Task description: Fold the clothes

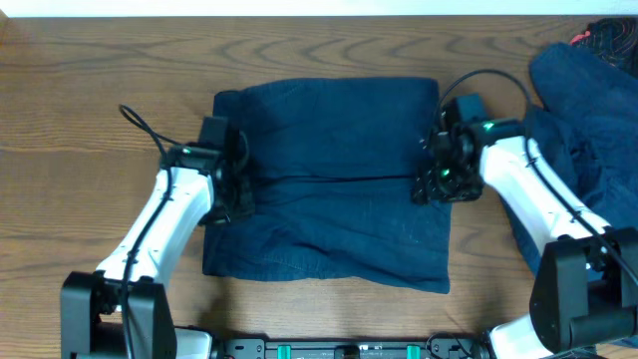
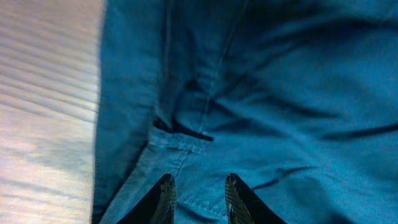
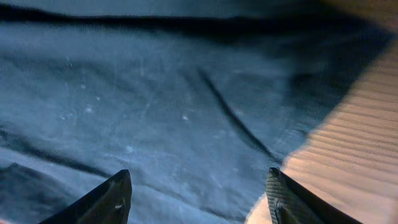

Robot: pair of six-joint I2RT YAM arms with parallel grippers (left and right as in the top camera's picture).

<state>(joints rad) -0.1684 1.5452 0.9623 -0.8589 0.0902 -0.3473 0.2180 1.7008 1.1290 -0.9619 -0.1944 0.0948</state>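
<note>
The dark navy shorts (image 1: 329,189) lie spread flat on the middle of the wooden table, with a crease across their middle. My left gripper (image 1: 231,199) is low over their left edge. In the left wrist view its fingers (image 2: 198,180) stand a little apart over a stitched seam of the cloth (image 2: 267,106), with nothing clearly pinched. My right gripper (image 1: 439,184) is at the shorts' right edge. In the right wrist view its fingers (image 3: 199,177) are wide open, straddling the cloth (image 3: 155,106) and its edge against the table.
A heap of more dark navy clothes (image 1: 583,110) lies at the right side of the table, under and beside my right arm. Bare wood (image 1: 100,90) shows left of the shorts and along the front edge.
</note>
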